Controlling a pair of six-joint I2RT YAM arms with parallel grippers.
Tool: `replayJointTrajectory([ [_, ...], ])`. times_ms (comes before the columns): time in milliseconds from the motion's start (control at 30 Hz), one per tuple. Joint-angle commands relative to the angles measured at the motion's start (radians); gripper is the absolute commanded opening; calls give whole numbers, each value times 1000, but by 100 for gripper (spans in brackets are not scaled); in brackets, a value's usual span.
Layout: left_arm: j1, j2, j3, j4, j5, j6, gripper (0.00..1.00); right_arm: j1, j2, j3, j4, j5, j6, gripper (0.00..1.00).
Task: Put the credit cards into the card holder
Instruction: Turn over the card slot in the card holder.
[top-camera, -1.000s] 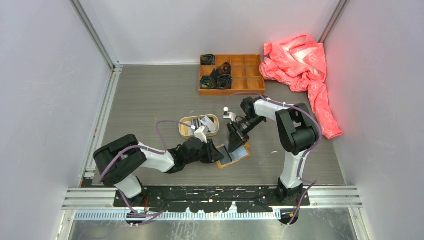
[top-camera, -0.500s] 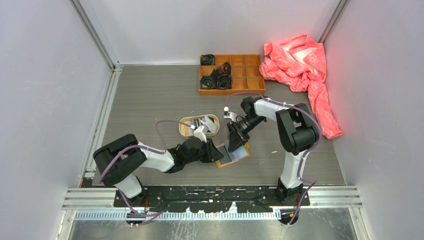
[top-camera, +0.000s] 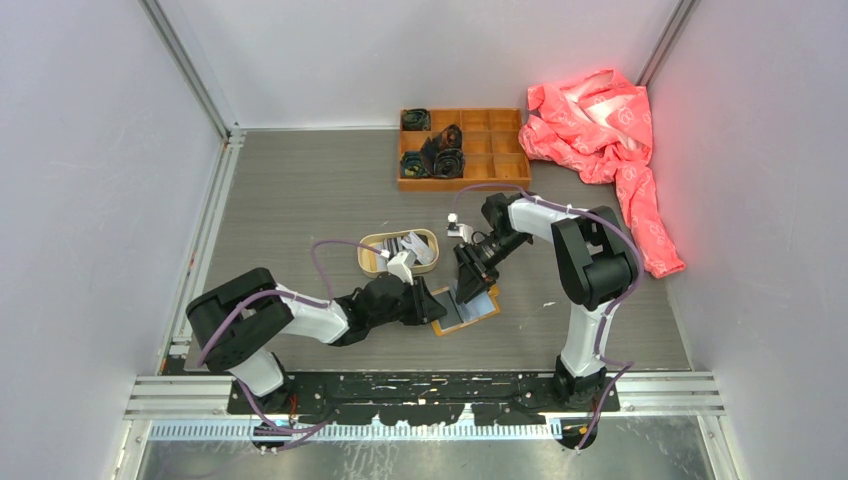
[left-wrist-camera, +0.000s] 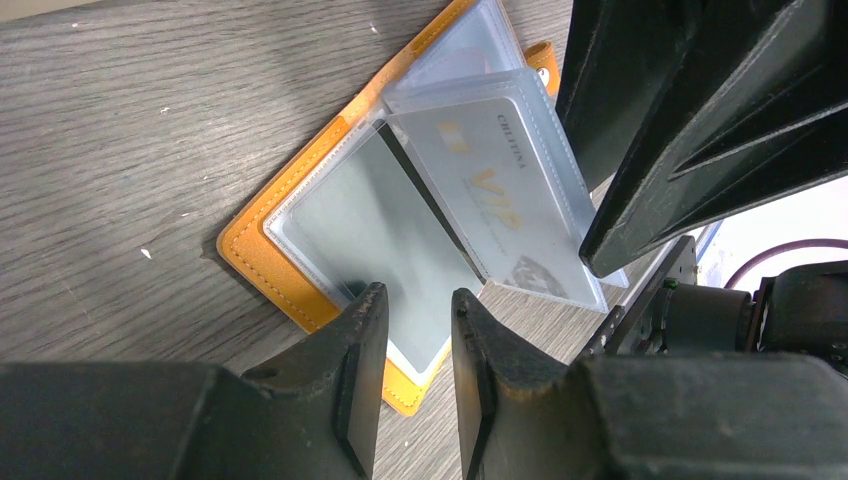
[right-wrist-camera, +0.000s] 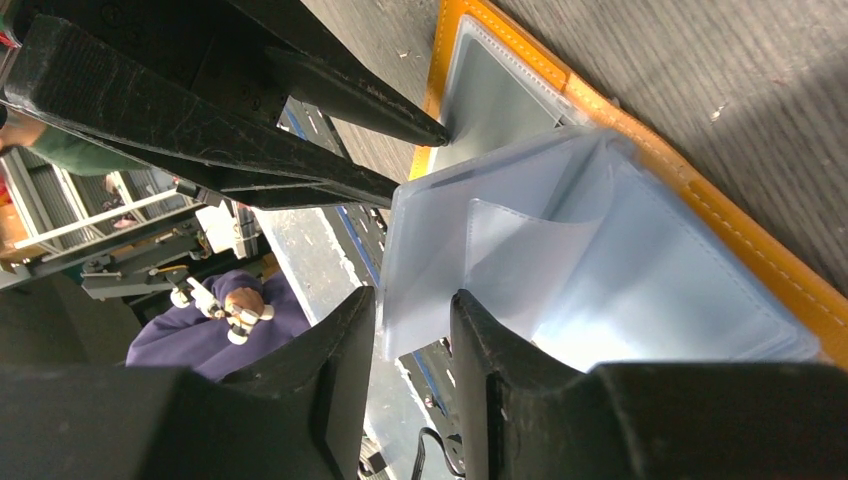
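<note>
The grey wood-grain surface (top-camera: 300, 200) carries a crumpled pink cloth (top-camera: 590, 120) in its far right corner and an orange compartment box (top-camera: 465, 183) against the far edge. An oval tan tray (top-camera: 372, 262) sits toward the middle. The open card holder (left-wrist-camera: 350, 220) lies closer to the near edge, about midway between the left and right edges, between the two arms. Its long axis runs roughly along that near edge, with the right end slanted a little farther back. One VIP card (left-wrist-camera: 500, 195) already sits inside a clear sleeve (right-wrist-camera: 520, 270) of the holder. The rest of the credit cards (top-camera: 412, 246) lie in the tray. The left fingers (left-wrist-camera: 355, 345) stand a narrow gap apart over the holder's near left page, and I cannot tell whether they pin it down or pinch it. The right fingers (right-wrist-camera: 340, 350) straddle the free edge of a lifted sleeve, and whether they clamp it or merely flank it cannot be told. The next move likely turns on the lifted sleeve; from the holder the tray lies toward the far left corner, near but not touching. The left arm's wrist passes just beside it. That arm looks slightly nearer, yet it is occupied with the holder, so the right fingers would have to cross over the holder to fetch a card.
</note>
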Motion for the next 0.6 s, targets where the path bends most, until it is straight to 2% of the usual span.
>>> replayJointTrajectory([
  [0, 8, -5, 11, -7, -7, 23, 31, 2, -35, 17, 2, -10, -3, 40],
  [267, 8, -9, 11, -9, -7, 25, 31, 2, -31, 17, 0, -8, -5, 41],
  [567, 8, -28, 10, -25, -7, 29, 31, 14, -33, 11, 20, 30, 12, 50],
])
